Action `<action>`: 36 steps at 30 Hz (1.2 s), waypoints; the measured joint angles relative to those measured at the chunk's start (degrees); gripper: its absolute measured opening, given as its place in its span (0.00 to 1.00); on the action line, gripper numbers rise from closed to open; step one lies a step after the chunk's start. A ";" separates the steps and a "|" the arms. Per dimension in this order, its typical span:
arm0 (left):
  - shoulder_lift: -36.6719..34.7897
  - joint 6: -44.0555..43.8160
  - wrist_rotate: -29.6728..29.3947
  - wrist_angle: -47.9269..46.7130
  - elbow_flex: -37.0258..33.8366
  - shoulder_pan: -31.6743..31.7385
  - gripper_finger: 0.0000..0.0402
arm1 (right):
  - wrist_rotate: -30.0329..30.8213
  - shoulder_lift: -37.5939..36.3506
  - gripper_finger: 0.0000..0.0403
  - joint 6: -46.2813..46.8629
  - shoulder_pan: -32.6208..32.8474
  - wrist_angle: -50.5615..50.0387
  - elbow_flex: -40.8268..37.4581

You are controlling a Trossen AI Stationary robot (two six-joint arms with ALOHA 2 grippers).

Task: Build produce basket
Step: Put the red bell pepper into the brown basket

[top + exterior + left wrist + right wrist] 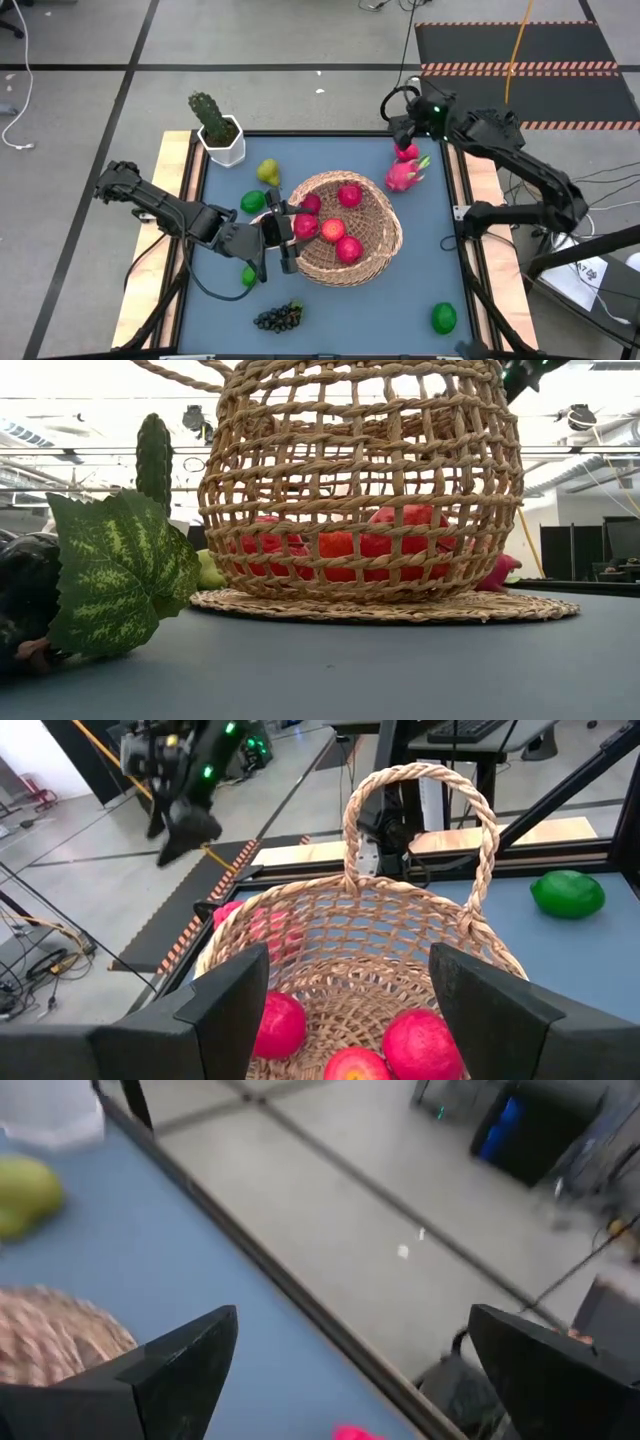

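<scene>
Both pairs of jaws gape empty, the left gripper at the rim of the basket, which sits mid-bench holding red apples, the right gripper above the red apple by the pink dragon fruit just beside it.

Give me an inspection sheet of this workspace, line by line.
Surface: blue mat on table.
Job's things: basket centre, five red apples inside; pear, limes, grapes, dragon fruit, another red apple outside.
Clutter: potted cactus at far left corner.
Pincers: left pincer open at basket's rim; right pincer open above red apple by dragon fruit.
Cables: on floor beyond the table.
Surroundings: striped floor mat.
</scene>
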 joint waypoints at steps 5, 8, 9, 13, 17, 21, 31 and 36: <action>0.00 0.02 0.00 0.02 0.00 0.00 0.68 | -4.66 6.68 0.97 -4.99 -4.31 -1.59 0.00; 0.00 0.02 0.00 0.00 0.00 0.00 0.68 | -4.77 9.45 0.97 -5.55 -5.49 -3.09 0.00; 0.00 0.02 0.00 0.00 0.00 0.00 0.68 | -4.78 10.15 0.97 -5.49 -5.77 -3.69 0.00; 0.00 0.00 0.00 -0.37 0.00 0.00 0.68 | -4.63 11.66 0.97 -3.30 -6.22 -4.42 -1.26; 0.00 -0.96 -0.01 -1.67 0.00 0.00 0.68 | -2.87 12.01 0.98 0.63 -6.20 -4.26 -3.97; 0.00 -1.93 -0.02 -1.86 0.00 0.00 0.68 | -1.64 11.90 0.99 2.15 -5.91 -2.95 -6.62; 0.00 -2.56 -0.02 -0.84 0.00 0.00 0.68 | 2.52 12.33 0.99 1.75 -2.22 -1.42 -7.37; 0.00 -2.56 -0.01 -0.37 0.00 0.00 0.68 | 6.67 14.06 0.99 1.79 -0.30 -1.66 -7.39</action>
